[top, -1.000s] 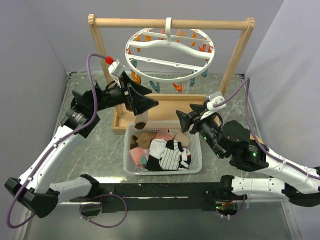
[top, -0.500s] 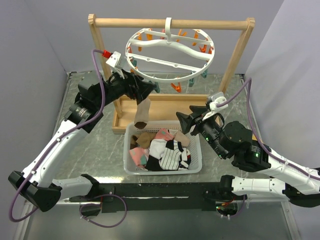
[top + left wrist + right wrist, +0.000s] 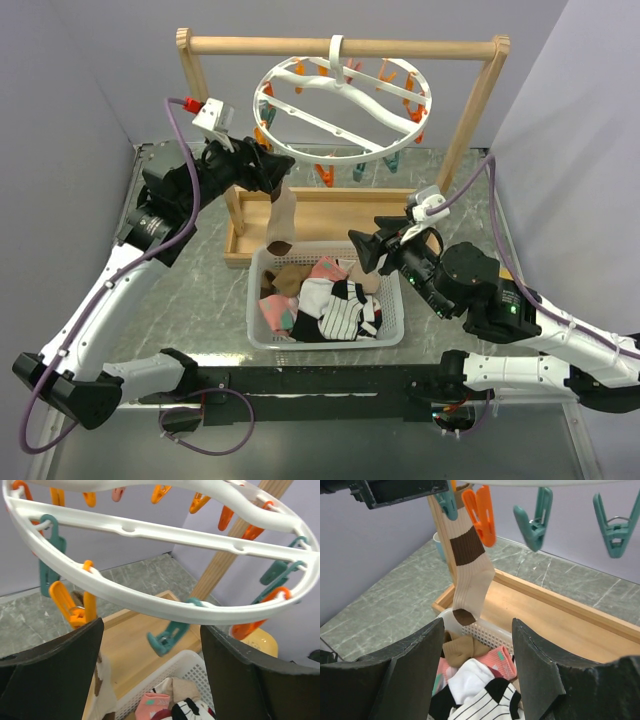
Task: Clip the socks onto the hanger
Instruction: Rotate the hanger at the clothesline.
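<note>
One down: a tan brown-banded sock dangles from an orange peg on the left-near rim of the hanger. The left claw gapes wide around that rim, holding nothing. The right claw is part open and empty over the basket by the table's near edge, where the other socks wait. The left post of the wooden frame crowds that side.

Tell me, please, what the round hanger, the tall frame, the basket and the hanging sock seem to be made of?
The hanger looks like white plastic, smooth and slightly glossy, with moulded holes and rounded edges. The frame seems to be pale, matt wood, with a tan tone and a round bar set into posts. The basket is probably white plastic, with fine moulded mesh walls. The sock is a ribbed, limp knitted fabric, cream with brown bands.
</note>
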Robot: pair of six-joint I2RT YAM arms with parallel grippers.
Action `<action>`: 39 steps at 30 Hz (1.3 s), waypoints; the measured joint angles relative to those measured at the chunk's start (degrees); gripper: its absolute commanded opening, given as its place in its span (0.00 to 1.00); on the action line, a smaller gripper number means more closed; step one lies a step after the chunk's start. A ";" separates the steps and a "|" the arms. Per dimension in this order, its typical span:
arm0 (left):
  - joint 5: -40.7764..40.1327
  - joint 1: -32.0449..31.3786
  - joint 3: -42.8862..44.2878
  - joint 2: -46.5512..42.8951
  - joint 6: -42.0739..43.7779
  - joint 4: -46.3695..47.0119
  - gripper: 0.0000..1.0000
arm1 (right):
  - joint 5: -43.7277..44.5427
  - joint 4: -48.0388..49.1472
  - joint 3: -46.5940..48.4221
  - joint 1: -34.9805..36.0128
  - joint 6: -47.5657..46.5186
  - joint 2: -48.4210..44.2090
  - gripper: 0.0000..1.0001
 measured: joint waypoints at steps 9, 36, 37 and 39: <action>-0.24 0.24 0.00 -0.92 -1.38 -0.22 0.54 | 0.26 -0.74 1.14 0.50 -0.02 0.42 0.63; -4.61 3.41 0.39 -5.53 -1.14 -3.61 0.83 | 6.64 -1.07 10.99 1.75 -11.91 0.57 0.64; -2.78 3.39 0.20 -6.40 -0.85 -3.69 0.86 | 7.21 -0.26 10.99 1.75 -13.16 0.55 0.65; 4.00 3.43 -0.11 -8.63 -0.63 -3.72 0.83 | 8.28 2.32 10.99 1.77 -16.59 0.59 0.66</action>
